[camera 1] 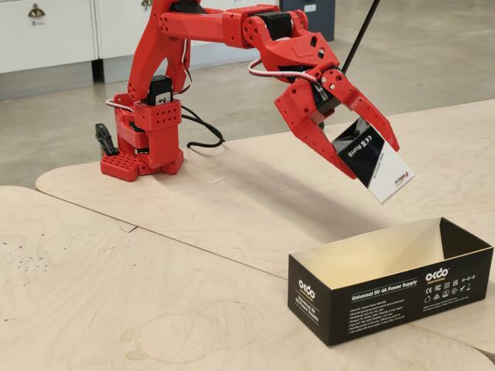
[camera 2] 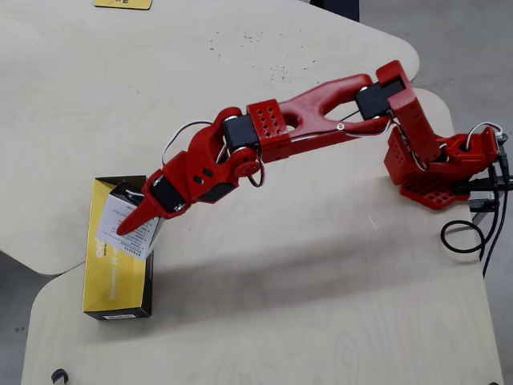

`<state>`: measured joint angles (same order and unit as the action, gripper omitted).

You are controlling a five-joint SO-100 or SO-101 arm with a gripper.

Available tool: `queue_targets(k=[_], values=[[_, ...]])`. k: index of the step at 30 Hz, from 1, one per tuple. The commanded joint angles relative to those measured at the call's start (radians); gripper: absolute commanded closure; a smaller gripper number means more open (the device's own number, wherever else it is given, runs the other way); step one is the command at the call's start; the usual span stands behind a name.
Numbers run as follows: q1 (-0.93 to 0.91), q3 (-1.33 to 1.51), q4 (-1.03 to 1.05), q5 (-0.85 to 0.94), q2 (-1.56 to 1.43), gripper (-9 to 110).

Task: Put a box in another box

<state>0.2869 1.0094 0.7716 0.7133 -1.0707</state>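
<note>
My red gripper (camera 1: 370,158) is shut on the small glossy black carton (camera 1: 373,158) with white printed sides and holds it tilted in the air. The long black box (camera 1: 387,297) with a tan inside and "Universal 5V 4A Power Supply" print lies open-topped on the table below, at the lower right in the fixed view. In the overhead view the gripper (camera 2: 136,223) holds the carton (camera 2: 132,220) over the upper end of the long box (camera 2: 112,281), which looks yellow inside. The carton hangs clear above the box rim.
The arm's red base (camera 1: 143,147) stands at the back left in the fixed view, with black cables (camera 2: 469,237) beside it. The table is made of several pale plywood tops with seams and curved edges (camera 1: 124,224). White cabinets (camera 1: 46,31) stand behind.
</note>
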Motion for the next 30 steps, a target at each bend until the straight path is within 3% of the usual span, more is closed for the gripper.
queue_targets(k=[1,14,30], values=[[0.037,-0.072,-0.034,-0.023,-0.006,83],[0.044,-0.219,-0.04,-0.166,0.086,82],[-0.003,-0.202,-0.071,-0.288,0.152,81]])
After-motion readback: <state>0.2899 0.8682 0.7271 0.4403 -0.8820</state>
